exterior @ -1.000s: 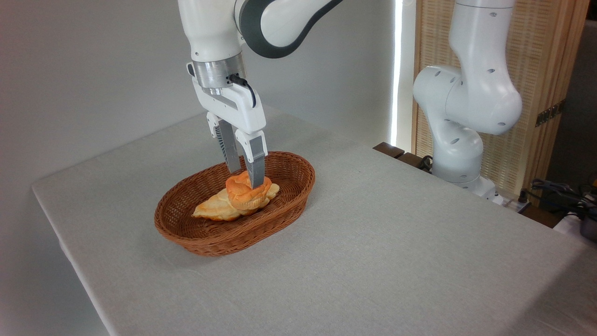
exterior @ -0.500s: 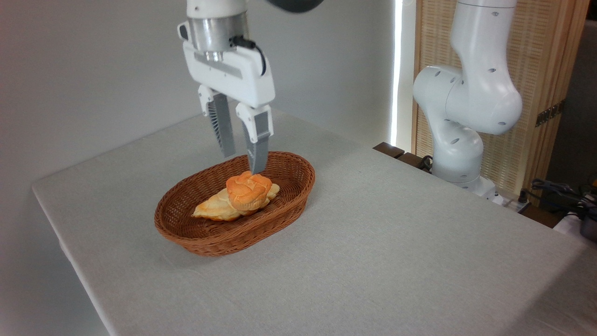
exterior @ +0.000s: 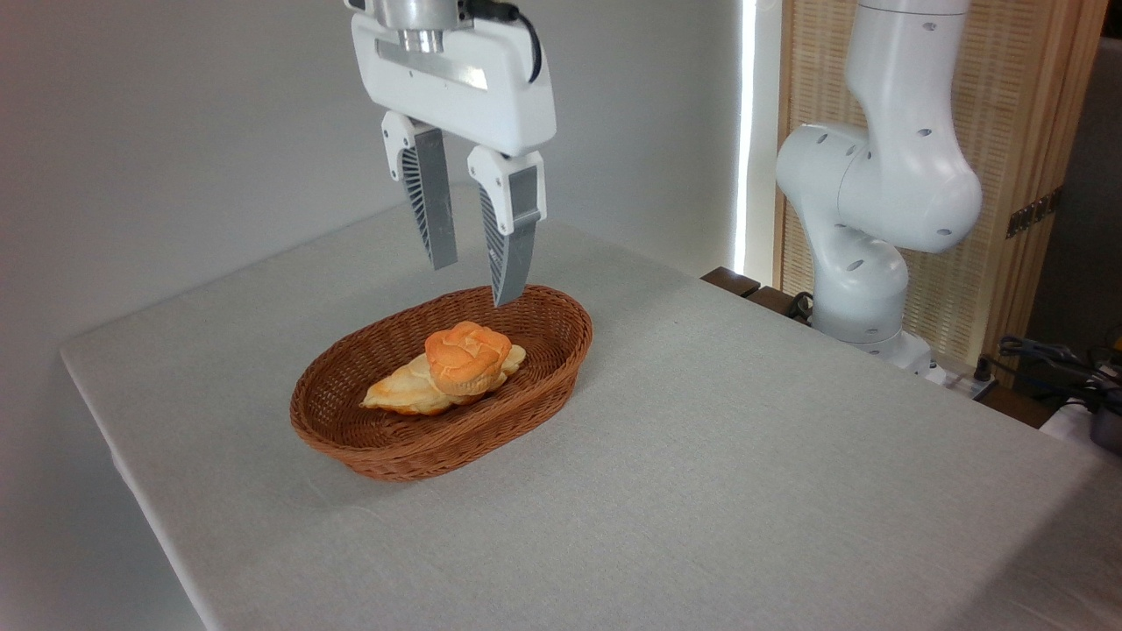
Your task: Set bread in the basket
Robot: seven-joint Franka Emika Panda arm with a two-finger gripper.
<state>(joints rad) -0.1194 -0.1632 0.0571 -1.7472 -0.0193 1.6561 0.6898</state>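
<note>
The bread [exterior: 466,358], a small round orange bun, sat inside the basket [exterior: 368,438] with its knotted, twisted top facing up and slightly toward the near side, its paler ridged base below. Being round, it had no clear long axis. It rested on top of a long pale-golden braided loaf [exterior: 405,393], touching it, toward the loaf's far right end. The loaf lay along the floor of the basket, its long axis running from near left to far right, with its pointed near-left tip aimed at the basket's left wall. The oval brown wicker basket held only these two pieces, and its own long axis ran the same way, from near left to far right. It stood on the grey cloth-covered table [exterior: 745,456], left of the table's middle. The gripper [exterior: 475,282] hung above the far rim of the basket, well clear of the bun and touching nothing, its two fingers pointing down with a plain gap between them and nothing held. On the right, past the table's far edge, stood the white base column of the arm [exterior: 863,228], in front of a slatted wooden screen [exterior: 1026,114].
</note>
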